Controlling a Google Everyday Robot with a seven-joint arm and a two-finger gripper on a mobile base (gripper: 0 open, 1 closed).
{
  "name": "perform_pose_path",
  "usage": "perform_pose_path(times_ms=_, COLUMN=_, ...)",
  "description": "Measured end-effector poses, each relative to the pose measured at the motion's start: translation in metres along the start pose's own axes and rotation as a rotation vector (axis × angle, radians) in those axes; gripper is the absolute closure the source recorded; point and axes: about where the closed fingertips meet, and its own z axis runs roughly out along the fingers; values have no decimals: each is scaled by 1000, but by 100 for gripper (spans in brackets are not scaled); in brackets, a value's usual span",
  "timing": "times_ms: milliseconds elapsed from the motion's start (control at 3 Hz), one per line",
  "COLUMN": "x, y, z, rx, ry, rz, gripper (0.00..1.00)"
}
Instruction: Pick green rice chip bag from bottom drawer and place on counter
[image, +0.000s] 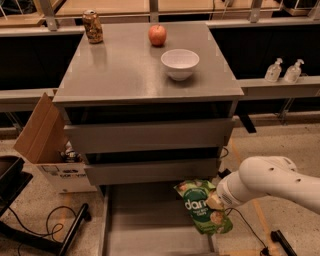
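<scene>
The green rice chip bag (202, 206) hangs above the right side of the open bottom drawer (150, 225), lifted off its floor. My gripper (216, 201), at the end of the white arm coming in from the right, is shut on the bag's right edge. The grey counter (125, 65) is the cabinet top above, well higher than the bag.
On the counter stand a white bowl (179, 63), a red apple (157, 35) and a brownish drink can (93, 26). Two closed drawers (150, 135) sit above the open one. A cardboard box (47, 145) stands left of the cabinet. Pump bottles (284, 70) stand on the right ledge.
</scene>
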Motion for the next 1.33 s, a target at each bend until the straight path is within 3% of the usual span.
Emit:
perform_pose_path(times_ms=333, x=-35, y=11, z=-54, rx=38, ry=-32, rz=-6, gripper=100)
perform_pose_path(times_ms=667, x=-35, y=11, z=-54, rx=38, ry=-32, rz=-6, gripper=100)
perform_pose_path(times_ms=1000, x=-51, y=13, z=-71, rx=62, ry=-50, rz=-45, gripper=100)
perform_pose_path(times_ms=1333, x=-100, y=18, z=-119, rx=89, ry=-90, rz=-102, gripper=100)
